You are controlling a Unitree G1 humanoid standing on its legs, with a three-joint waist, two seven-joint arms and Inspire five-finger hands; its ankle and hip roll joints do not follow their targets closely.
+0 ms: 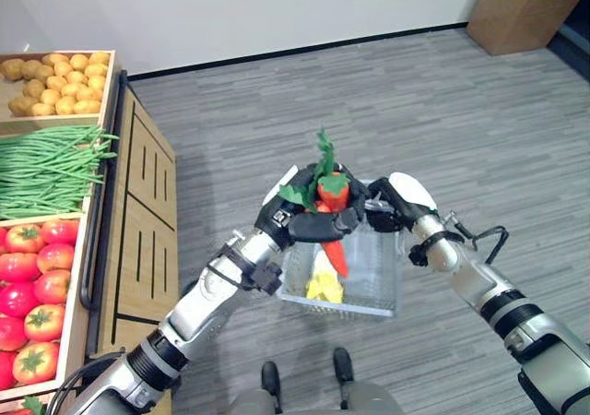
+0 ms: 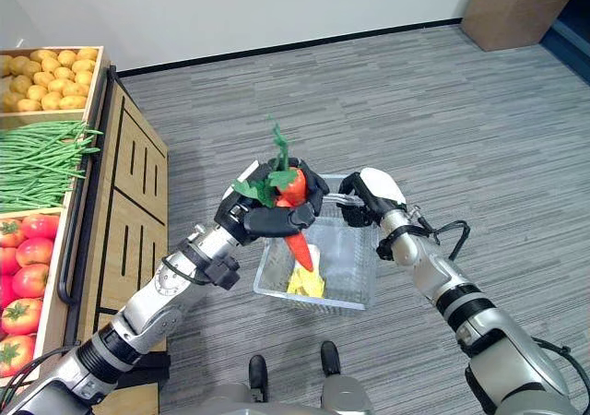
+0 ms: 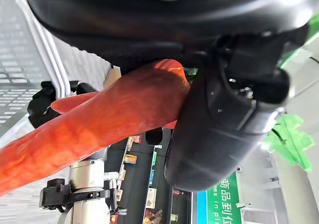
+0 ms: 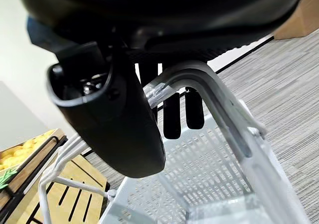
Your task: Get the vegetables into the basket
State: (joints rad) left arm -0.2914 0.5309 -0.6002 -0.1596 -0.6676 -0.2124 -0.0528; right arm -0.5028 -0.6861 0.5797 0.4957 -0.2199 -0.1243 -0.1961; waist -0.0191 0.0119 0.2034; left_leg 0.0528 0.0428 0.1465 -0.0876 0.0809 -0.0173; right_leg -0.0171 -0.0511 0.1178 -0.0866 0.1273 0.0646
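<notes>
Green sign with white characters behind the left hand (image 3: 219, 109) in the left wrist view, too partial to read. Small packaged goods on dark shelves there too, print illegible.

Grey wood-grain floor (image 1: 387, 111) all around, white wall (image 1: 277, 9) with dark skirting beyond, brown cardboard box (image 1: 521, 9) in the far corner past the right hand (image 1: 392, 203). Wooden produce stand (image 1: 138, 212) off to the left arm's side, holding potatoes (image 1: 55, 83), green beans (image 1: 46, 171) and tomatoes (image 1: 32, 295) in separate crates.

Left hand raised over the plastic basket (image 1: 373, 277), fingers and thumb curled round two orange carrots (image 1: 334, 249), leafy green tops (image 1: 323, 157) sticking up above the hand, tips pointing down into the basket. Something yellow (image 1: 324, 286) lying on the basket's bottom, below the carrot tips. Right hand just beside the left, clenched round the basket's grey handle (image 4: 209, 89), carrying the basket clear of the floor.
</notes>
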